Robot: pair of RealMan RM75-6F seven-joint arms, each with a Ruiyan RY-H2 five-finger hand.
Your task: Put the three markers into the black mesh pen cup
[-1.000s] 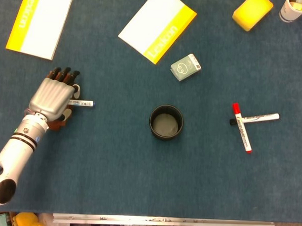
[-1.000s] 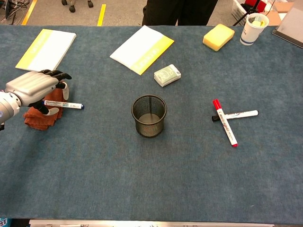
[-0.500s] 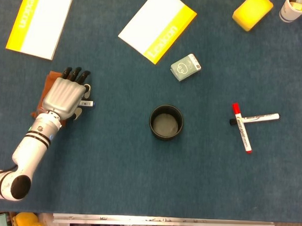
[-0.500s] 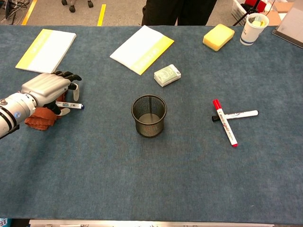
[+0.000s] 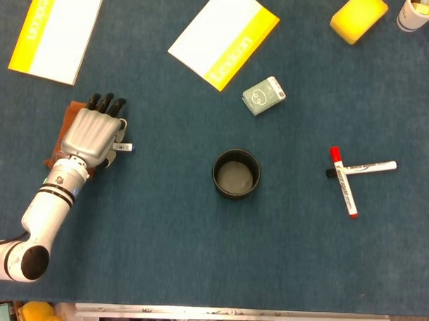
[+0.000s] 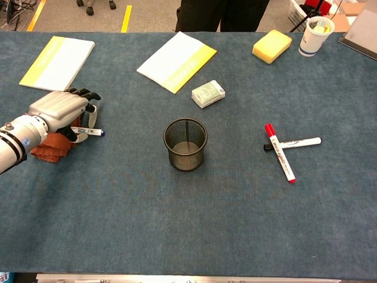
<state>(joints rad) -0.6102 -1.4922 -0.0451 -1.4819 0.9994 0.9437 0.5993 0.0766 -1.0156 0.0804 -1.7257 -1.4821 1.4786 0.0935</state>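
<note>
Left robot hand [image 6: 62,110] lies palm-down over a blue-tipped marker [image 6: 94,132] at the left of the desk [image 6: 188,224], fingers curled over the marker's barrel; whether it grips cannot be told. A rust cloth [image 6: 50,147] lies beneath the hand. Black mesh pen cup [image 6: 185,144] stands upright at centre, open carpet all round. Red-capped marker [image 6: 279,152] and black-capped marker [image 6: 294,143] lie crossed to its right.
</note>
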